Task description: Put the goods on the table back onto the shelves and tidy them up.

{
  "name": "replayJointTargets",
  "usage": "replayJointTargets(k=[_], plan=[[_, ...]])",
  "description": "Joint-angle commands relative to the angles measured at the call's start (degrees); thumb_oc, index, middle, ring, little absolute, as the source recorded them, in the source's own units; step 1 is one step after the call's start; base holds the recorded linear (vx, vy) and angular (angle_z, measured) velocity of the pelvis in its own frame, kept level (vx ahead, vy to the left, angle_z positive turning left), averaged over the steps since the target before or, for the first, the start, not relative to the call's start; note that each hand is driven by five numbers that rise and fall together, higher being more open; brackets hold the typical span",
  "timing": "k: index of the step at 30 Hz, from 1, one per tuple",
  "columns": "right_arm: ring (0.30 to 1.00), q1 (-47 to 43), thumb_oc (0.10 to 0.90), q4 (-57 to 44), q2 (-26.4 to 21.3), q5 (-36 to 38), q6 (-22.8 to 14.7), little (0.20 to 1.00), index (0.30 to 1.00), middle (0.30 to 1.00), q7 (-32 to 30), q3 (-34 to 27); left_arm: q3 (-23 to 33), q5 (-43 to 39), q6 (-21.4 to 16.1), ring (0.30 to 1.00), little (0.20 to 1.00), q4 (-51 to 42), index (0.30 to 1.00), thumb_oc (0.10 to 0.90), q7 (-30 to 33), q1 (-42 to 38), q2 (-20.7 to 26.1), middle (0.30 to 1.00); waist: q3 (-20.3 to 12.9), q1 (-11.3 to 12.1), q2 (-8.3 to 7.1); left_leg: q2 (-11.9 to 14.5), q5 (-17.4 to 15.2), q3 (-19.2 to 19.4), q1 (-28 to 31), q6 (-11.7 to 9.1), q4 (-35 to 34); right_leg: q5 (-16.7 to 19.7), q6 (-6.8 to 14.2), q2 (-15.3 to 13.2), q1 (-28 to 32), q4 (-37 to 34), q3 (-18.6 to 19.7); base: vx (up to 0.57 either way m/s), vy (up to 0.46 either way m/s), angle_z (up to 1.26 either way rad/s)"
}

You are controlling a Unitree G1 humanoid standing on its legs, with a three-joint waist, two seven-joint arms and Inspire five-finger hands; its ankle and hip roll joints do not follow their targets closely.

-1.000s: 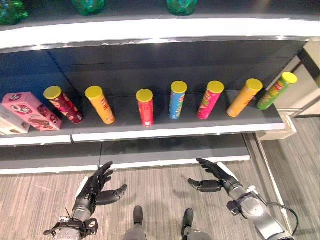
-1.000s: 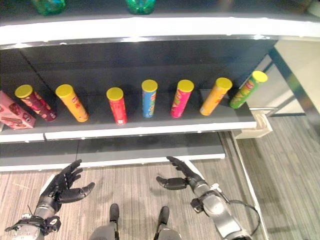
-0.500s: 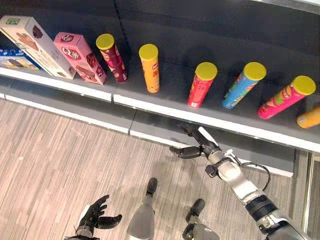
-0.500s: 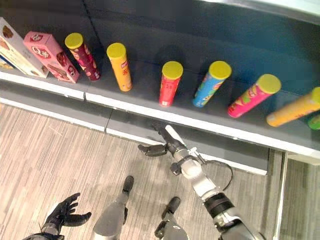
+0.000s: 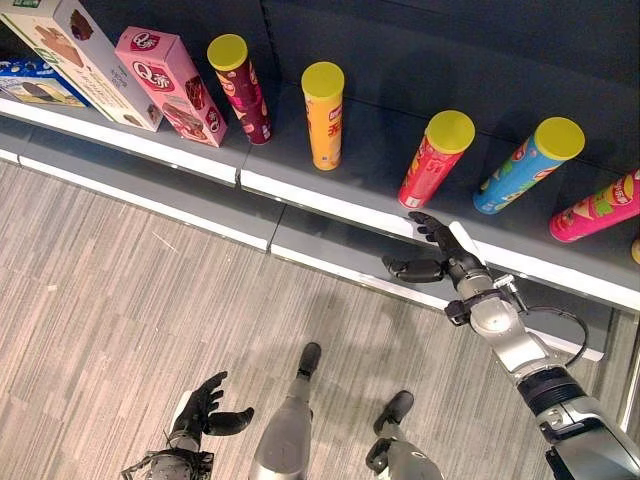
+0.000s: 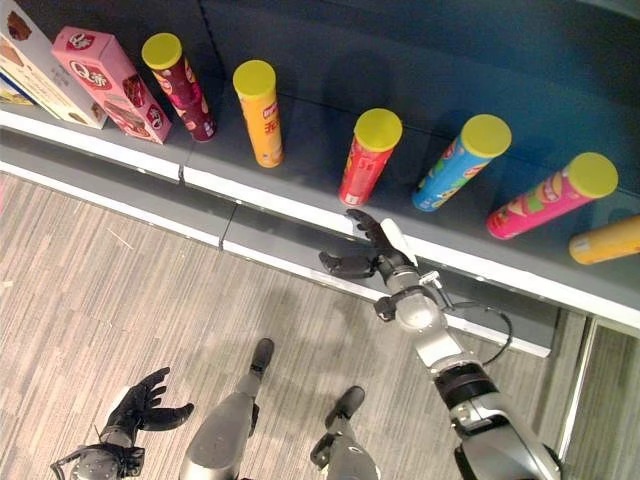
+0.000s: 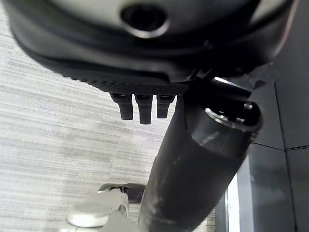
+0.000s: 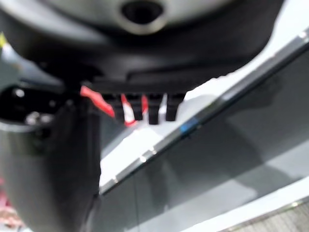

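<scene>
Several crisp cans stand in a row on the dark shelf [image 5: 300,195]: a maroon can [image 5: 240,85], an orange can [image 5: 323,115], a red can [image 5: 435,158], a blue can [image 5: 530,165] and a pink can [image 5: 600,205]. My right hand [image 5: 440,255] is open and holds nothing. It hovers at the shelf's white front edge, just below the red can and apart from it. Past its fingers [image 8: 145,108] the red can's label shows in the right wrist view. My left hand [image 5: 205,410] hangs open and empty low over the floor.
A pink box [image 5: 165,85], a white box [image 5: 75,50] and a flat blue box [image 5: 30,88] stand at the shelf's left end. A lower shelf board [image 5: 200,200] juts out underneath. A yellow can [image 6: 605,240] stands at the far right. Grey striped floor spreads on the left.
The camera has swung left and down. My right hand has moved forward towards the shelf edge under the red can. The left hand has moved down and away from the shelf and stayed open.
</scene>
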Motion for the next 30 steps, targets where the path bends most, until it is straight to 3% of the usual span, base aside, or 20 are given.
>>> replayJointTargets(k=[1, 30], plan=[[0.900, -3.9, 0.800, -0.4, -3.1, 1.7, -4.9, 0.900, 0.900, 0.900, -3.9, -1.4, -0.3, 0.1, -2.6, 0.900, 0.900, -0.2, 0.900, 0.800, 2.2, 2.9, 3.5, 0.900, -2.6, 0.0, -2.91, 1.8, -5.8, -0.4, -2.6, -1.7, 1.8, -6.1, 6.5, -8.9, 1.6, 6.3, 1.0, 0.00, 0.000, 0.00], [0.900, -12.1, 0.800, 7.3, -6.1, 2.1, -4.4, 0.900, 0.900, 0.900, -7.1, -0.4, -1.3, -4.0, -3.1, 0.900, 0.900, 4.8, 0.900, 0.800, 4.1, 1.5, 0.7, 0.900, -2.0, 1.7, -3.94, 1.5, -6.2, -2.8, -3.3, -1.5, 2.0, -7.1, 6.5, -8.9, 2.0, 7.4, -1.3, 0.00, -0.002, 0.02]])
